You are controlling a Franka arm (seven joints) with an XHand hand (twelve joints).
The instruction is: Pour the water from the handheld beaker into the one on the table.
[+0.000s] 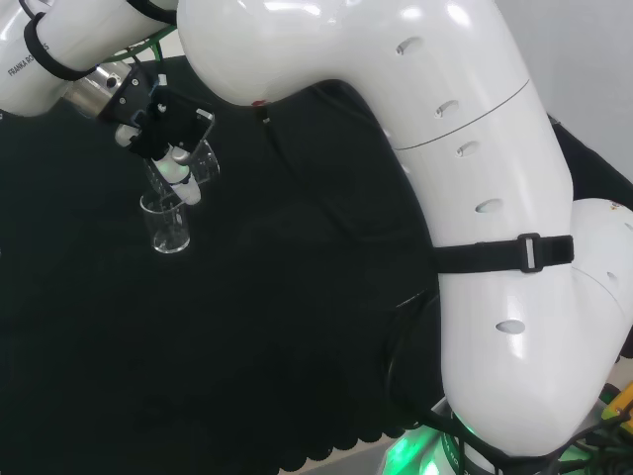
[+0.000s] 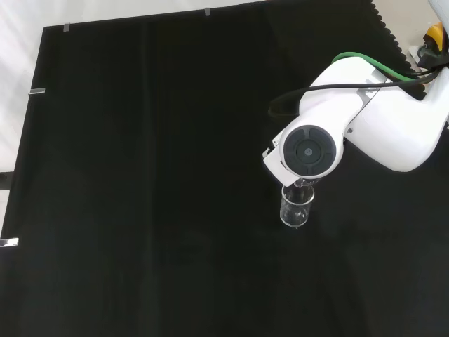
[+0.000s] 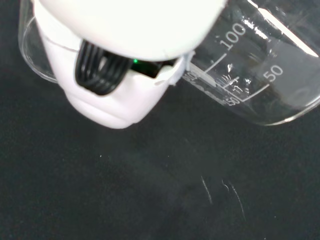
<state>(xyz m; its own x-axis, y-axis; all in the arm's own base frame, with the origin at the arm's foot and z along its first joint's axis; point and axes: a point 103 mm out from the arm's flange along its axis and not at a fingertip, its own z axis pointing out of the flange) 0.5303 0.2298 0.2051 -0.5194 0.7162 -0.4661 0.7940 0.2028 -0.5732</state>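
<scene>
In the head view the hand [image 1: 163, 124] hangs at the upper left, its fingers [image 1: 178, 168] curled round a clear glass beaker [image 1: 205, 160]. That held beaker is tilted, with its lip down toward a second clear beaker [image 1: 166, 226] that stands upright on the cloth just under it. In the front view the standing beaker [image 2: 296, 208] sits right below the arm's grey-capped link [image 2: 309, 151], which hides the hand. The wrist view brings the held beaker [image 3: 255, 60] close, lying on its side with printed marks, behind a white finger [image 3: 107, 95]. I cannot make out water in either beaker.
Black cloth [image 2: 140, 175] covers the bench, with wide bare room to the left and below the beakers in the front view. The arm's big white links [image 1: 465, 198] take up the right of the head view. The cloth's scalloped edge [image 2: 389, 31] runs at the front view's upper right.
</scene>
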